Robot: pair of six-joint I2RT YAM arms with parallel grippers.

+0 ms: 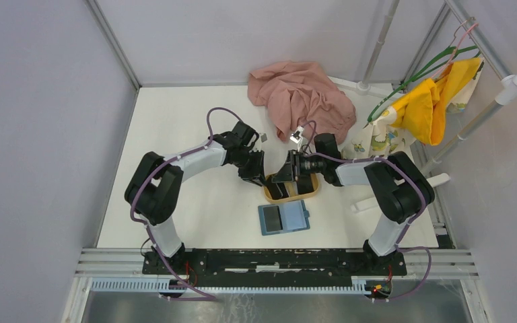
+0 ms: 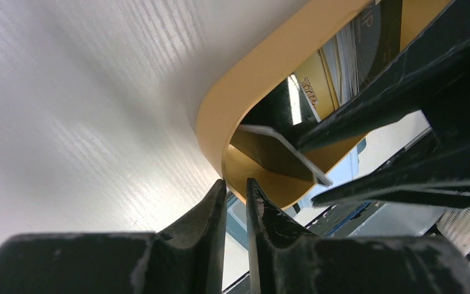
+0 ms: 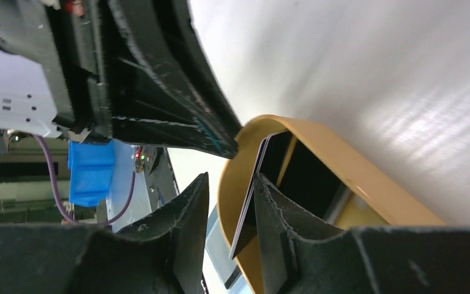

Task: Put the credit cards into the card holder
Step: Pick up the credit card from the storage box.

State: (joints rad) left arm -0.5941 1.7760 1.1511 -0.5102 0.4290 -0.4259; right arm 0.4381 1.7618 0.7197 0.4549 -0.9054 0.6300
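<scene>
Right wrist view: right gripper (image 3: pixel 231 182), jaws parted, straddles a credit card (image 3: pixel 249 196) standing in the tray (image 3: pixel 343 166); left gripper (image 2: pixel 236 184) nearly shut on the tray's rim.

One card holder (image 1: pixel 283 217), one wooden tray (image 1: pixel 274 196)

The table (image 2: pixel 67 92) is matt white with a fine grain. The tray (image 2: pixel 220 116) looks like smooth tan wood (satin, faintly shiny). The card (image 3: pixel 268 160) is glossy black plastic; the fingers (image 2: pixel 196 226) are matt, scuffed black plastic. The far cloth (image 1: pixel 299 94) is soft, crumpled pink fabric.
</scene>
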